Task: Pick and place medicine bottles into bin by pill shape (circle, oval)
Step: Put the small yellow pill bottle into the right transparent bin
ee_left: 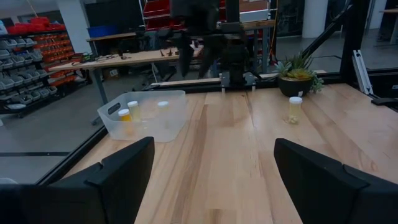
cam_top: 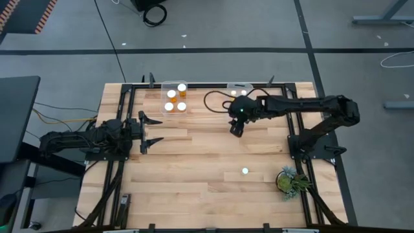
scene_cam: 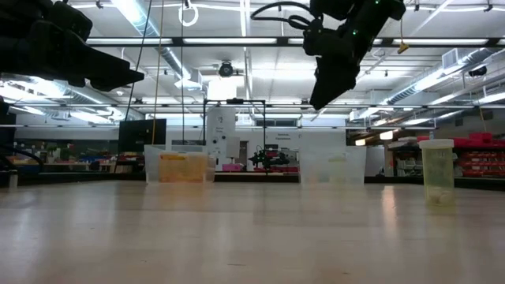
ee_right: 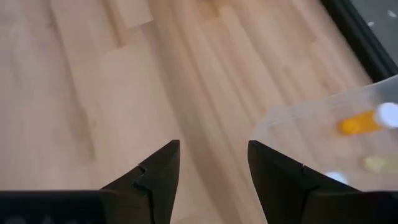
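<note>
Four bottles [cam_top: 176,99] sitting in left tub [cam_top: 164,86]; one bottle [cam_top: 245,171] standing alone on table [cam_top: 194,181]. Right gripper [cam_top: 235,132] hovering released, empty; left gripper [cam_top: 158,129] waiting, released.

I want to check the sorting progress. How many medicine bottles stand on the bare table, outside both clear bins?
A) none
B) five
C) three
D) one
D: in the high view only one medicine bottle stands on the bare wood, near the potted plant; the others sit inside the left clear bin and the right clear bin.
</note>
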`<state>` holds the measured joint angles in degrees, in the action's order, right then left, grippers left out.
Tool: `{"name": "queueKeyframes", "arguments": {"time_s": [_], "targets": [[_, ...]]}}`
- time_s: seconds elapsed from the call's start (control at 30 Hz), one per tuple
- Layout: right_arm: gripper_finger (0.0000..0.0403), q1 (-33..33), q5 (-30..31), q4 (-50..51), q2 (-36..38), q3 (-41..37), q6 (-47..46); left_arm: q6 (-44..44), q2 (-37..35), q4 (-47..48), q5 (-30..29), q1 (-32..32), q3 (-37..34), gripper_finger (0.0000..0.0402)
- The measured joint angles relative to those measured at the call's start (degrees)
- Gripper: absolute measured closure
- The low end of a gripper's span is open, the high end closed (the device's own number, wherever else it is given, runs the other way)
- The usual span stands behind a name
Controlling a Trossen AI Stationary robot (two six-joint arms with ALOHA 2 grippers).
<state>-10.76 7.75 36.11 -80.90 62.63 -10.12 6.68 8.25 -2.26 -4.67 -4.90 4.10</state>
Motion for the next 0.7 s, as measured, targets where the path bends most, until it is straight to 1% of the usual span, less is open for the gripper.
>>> {"name": "queueKeyframes", "arguments": {"time_s": [0.33,0.7], "targets": [[0.0207,7.9,0.0,4.7,0.0,0.0,-6.4,0.0,0.0,0.0,0.0,0.0,0.0,0.006],[0.0207,20.1,0.0,7.3,0.0,0.0,-10.3,0.0,0.0,0.0,0.0,0.0,0.0,0.006]]}}
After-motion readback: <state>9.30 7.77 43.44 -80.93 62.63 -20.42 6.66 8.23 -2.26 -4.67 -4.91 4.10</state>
